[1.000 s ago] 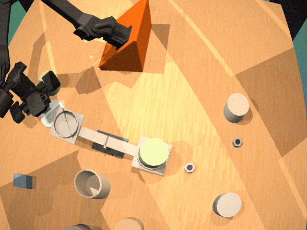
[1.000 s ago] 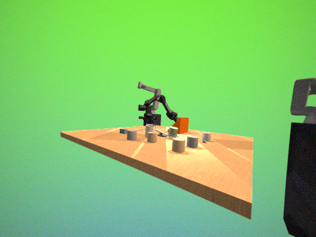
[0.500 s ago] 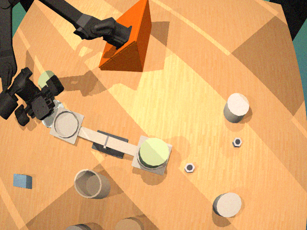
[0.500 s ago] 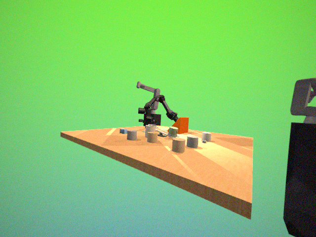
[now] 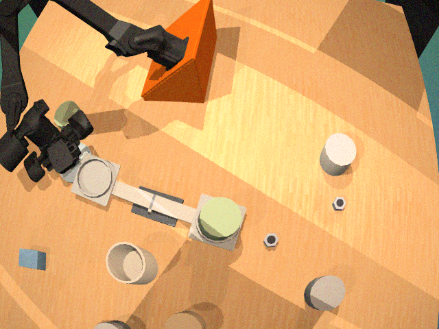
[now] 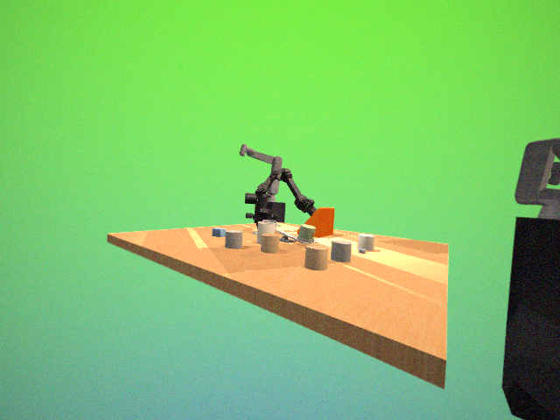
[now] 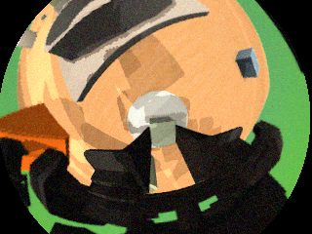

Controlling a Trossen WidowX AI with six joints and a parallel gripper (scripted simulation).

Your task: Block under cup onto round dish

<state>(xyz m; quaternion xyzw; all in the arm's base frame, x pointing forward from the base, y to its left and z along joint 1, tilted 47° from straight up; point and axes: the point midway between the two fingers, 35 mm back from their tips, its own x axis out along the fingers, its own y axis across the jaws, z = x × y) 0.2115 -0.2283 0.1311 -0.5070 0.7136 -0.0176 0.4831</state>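
The balance point(image 5: 152, 204) point(image 7: 111, 16) has an empty left pan point(image 5: 93, 177). Its right pan bears a pale green cup point(image 5: 219, 217) point(image 6: 306, 233), upside down. A second pale green cup point(image 5: 64, 112) sits on the table beside my gripper, away from the balance. My gripper point(image 5: 70, 149) point(image 7: 160, 128) is shut on a small grey-green block point(image 7: 163, 135). It holds the block just over the whitish round dish point(image 5: 66, 174) point(image 7: 151, 107), which lies by the left pan. The gripper hides the block in the overhead view.
An orange wedge point(image 5: 184, 70) point(image 6: 322, 221) stands at the back with a second dark arm point(image 5: 152, 42) against it. An open beige cup point(image 5: 131, 262) stands upright. There is also a blue cube point(image 5: 32, 258) point(image 7: 248, 62), two nuts point(image 5: 270, 240) point(image 5: 339, 203) and cylinders point(image 5: 338, 152) point(image 5: 324, 292).
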